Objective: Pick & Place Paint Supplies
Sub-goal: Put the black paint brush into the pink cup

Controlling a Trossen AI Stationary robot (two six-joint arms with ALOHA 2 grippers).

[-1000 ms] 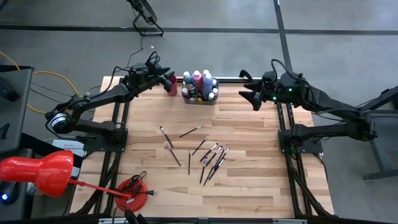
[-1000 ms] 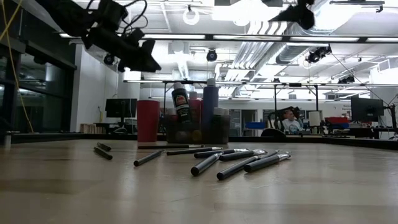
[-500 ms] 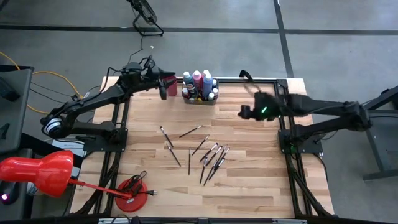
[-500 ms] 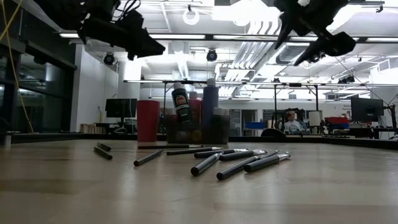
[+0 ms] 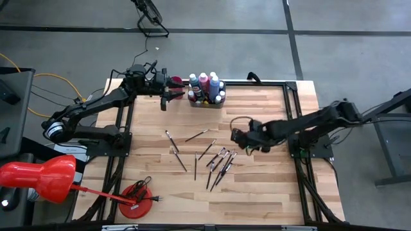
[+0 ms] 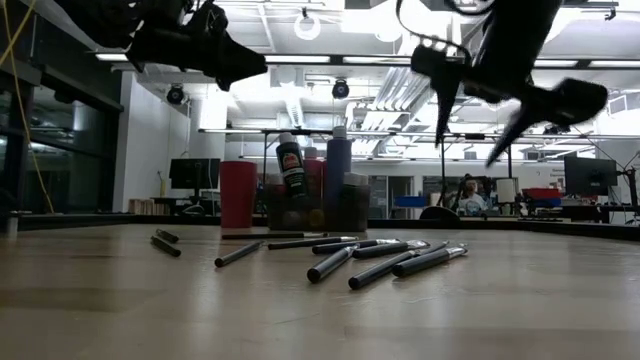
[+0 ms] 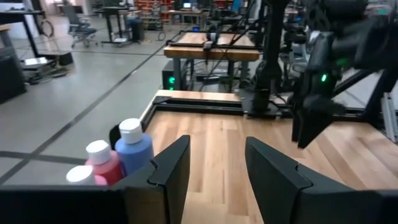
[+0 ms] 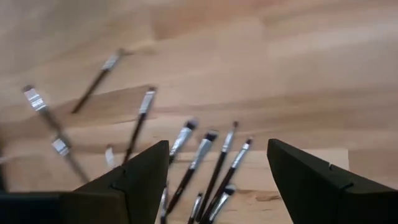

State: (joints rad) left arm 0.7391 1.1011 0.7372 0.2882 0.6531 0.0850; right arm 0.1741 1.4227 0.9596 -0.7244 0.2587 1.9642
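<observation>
Low view shows paint bottles (image 6: 300,185) in grey tray (image 6: 315,212).

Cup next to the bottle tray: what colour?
Red cup, clearest in the low view.

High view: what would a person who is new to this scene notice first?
Most striking is the loose scatter of dark-handled paintbrushes lying on the middle of the wooden table. The right gripper hangs just beside them, jaws open and empty. At the far edge, paint bottles stand crowded in a tray, with the left gripper next to them, holding nothing.
</observation>
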